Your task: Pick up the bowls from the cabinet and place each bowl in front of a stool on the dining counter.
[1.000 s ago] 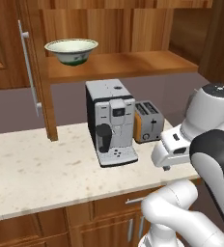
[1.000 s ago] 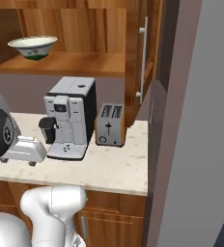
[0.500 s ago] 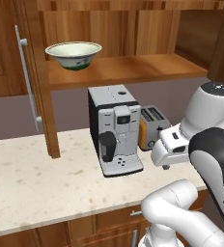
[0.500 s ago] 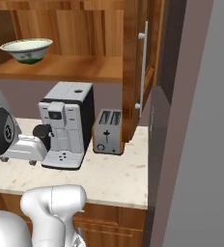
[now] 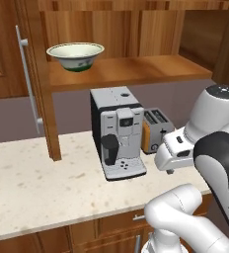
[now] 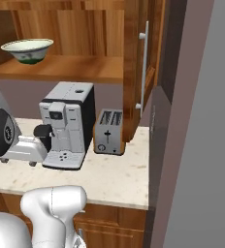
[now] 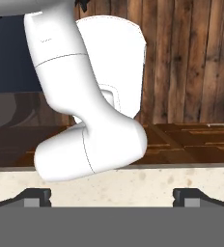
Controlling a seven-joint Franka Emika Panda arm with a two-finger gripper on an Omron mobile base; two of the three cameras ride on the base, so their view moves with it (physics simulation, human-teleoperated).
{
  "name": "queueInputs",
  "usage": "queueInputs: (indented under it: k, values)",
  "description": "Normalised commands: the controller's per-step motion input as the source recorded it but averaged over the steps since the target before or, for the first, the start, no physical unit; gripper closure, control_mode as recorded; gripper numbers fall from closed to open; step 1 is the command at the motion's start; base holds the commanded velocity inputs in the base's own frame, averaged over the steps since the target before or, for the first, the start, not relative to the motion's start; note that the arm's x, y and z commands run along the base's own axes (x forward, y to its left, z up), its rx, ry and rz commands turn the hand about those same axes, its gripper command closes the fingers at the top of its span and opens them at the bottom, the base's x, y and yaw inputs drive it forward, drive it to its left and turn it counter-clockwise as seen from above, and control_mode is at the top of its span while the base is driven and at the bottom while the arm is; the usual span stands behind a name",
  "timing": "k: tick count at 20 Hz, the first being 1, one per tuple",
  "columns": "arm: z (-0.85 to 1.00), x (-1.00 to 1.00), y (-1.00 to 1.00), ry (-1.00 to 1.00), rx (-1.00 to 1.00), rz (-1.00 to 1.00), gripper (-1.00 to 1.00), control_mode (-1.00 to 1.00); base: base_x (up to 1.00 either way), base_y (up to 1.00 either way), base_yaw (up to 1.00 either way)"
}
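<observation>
A cream-white bowl [image 5: 75, 56] [image 6: 27, 50] with a green band stands upright on the plank shelf of the open wooden cabinet [image 5: 136, 71] [image 6: 71, 68]. The cabinet doors with long silver bar handles [image 5: 28, 84] [image 6: 142, 68] stand swung out. My gripper [image 7: 112, 197] is open and holds nothing. Its fingertips [image 7: 36, 195] are wide apart over a strip of speckled stone, and it looks back at my own white body. My arm is folded low in front of the counter, well below the bowl. The dining counter and the stools are out of view.
A black and silver coffee machine [image 5: 117, 133] [image 6: 68, 123] and a toaster [image 5: 156, 129] [image 6: 109, 138] stand under the shelf. They rest on a stone top over wooden drawers [image 5: 32, 188] [image 6: 114, 179]. A tall grey panel [image 6: 197, 121] closes the right side.
The whole picture has shifted a little in both base views, so the base has moved. The bowl, coffee machine and toaster keep their places. The gripper stays open.
</observation>
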Motion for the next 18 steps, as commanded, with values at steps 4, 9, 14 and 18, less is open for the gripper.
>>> queueInputs:
  k: [4, 9, 14, 18]
  values:
    - [0.0, 0.0, 0.0, 0.0, 0.0, 0.0, -1.0, 1.0, 0.0, 0.0, 0.0]
    - [0.0, 0.0, 0.0, 0.0, 0.0, 0.0, -1.0, -1.0, 0.0, 0.01, 0.0]
    - [0.09, -0.01, 0.0, 0.01, 0.14, -0.07, -1.0, -1.0, 0.0, 0.0, 0.0]
    - [0.19, 0.0, 0.11, 0.06, 0.2, -0.19, -1.0, -1.0, 0.0, 0.0, 0.0]
